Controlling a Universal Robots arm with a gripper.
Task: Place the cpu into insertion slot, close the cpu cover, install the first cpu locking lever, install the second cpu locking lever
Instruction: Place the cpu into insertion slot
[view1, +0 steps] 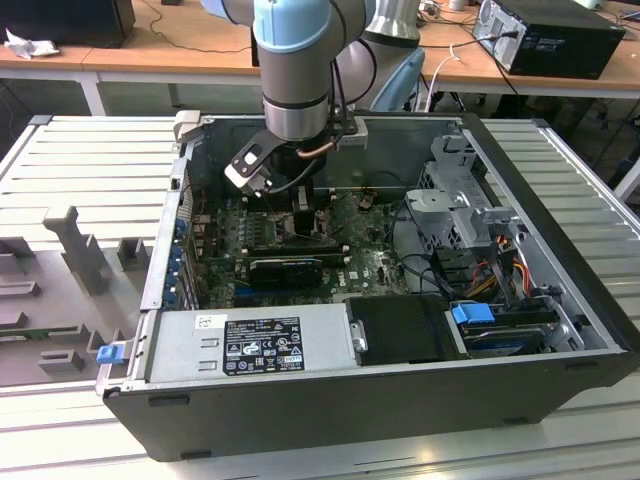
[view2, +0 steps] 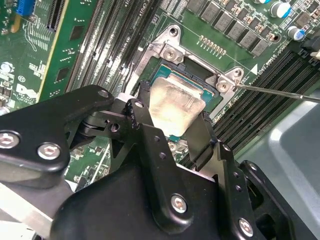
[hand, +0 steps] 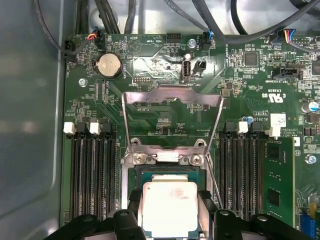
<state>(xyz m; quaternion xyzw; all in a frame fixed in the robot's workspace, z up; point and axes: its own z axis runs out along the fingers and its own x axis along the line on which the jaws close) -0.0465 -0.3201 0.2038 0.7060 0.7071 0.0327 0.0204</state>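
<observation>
Both black fingers (view2: 136, 112) of the gripper (view2: 174, 114) are closed in on the cpu (view2: 176, 97), one on each side of the small grey square, so the gripper has hold of it. In both wrist views the cpu is held right over the insertion slot (hand: 142, 175), with the slot straight below it, and I cannot tell if they touch. The cpu cover (hand: 172, 95) stands flipped up on the far side of the slot, away from the fingers, so nothing lies between cpu and slot.
</observation>
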